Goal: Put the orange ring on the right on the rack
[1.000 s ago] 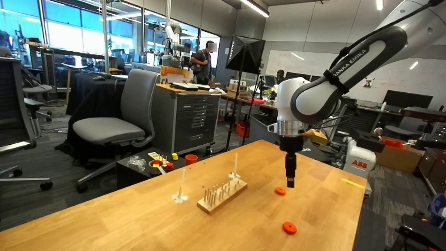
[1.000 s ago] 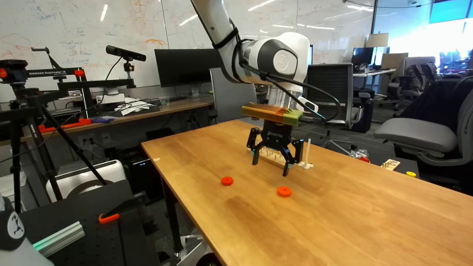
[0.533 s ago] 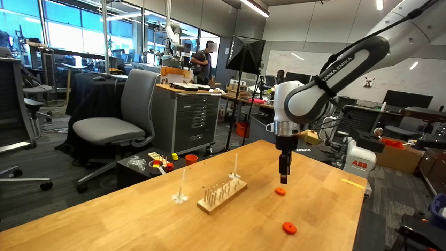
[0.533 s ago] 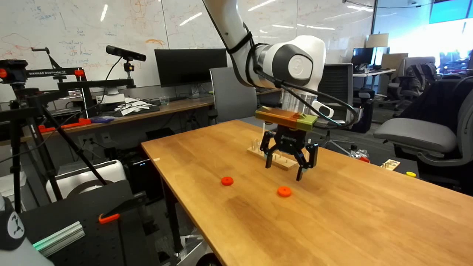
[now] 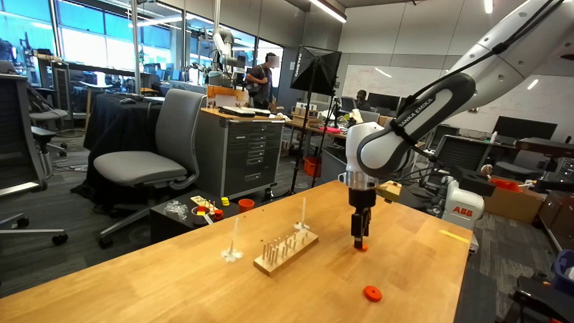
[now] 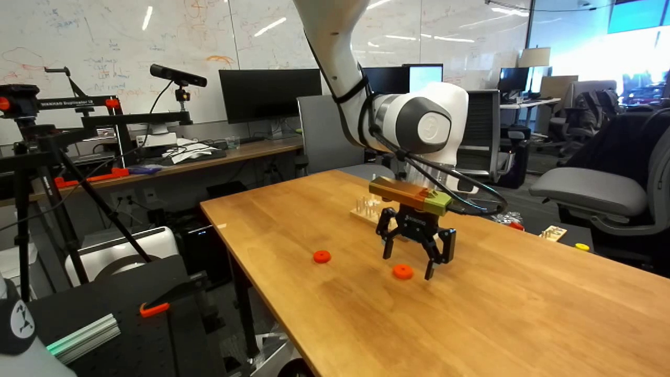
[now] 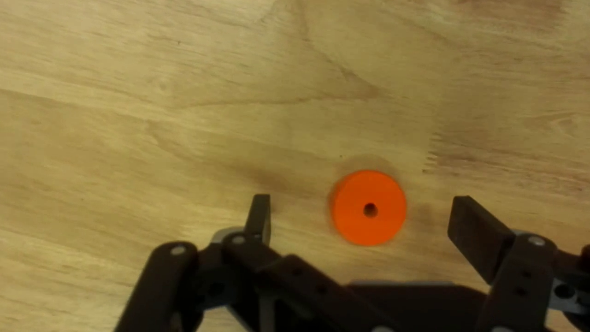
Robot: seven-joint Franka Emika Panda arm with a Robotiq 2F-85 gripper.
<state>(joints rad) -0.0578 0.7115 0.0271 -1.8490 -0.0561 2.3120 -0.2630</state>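
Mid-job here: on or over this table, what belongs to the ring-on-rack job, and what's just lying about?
For the job:
ring, framed by the open pincer
rack

Just lying about:
other ring
two thin stands
yellow strip

Wrist view close overhead, exterior views farther, slanting down, sharing table (image 5: 291, 294)
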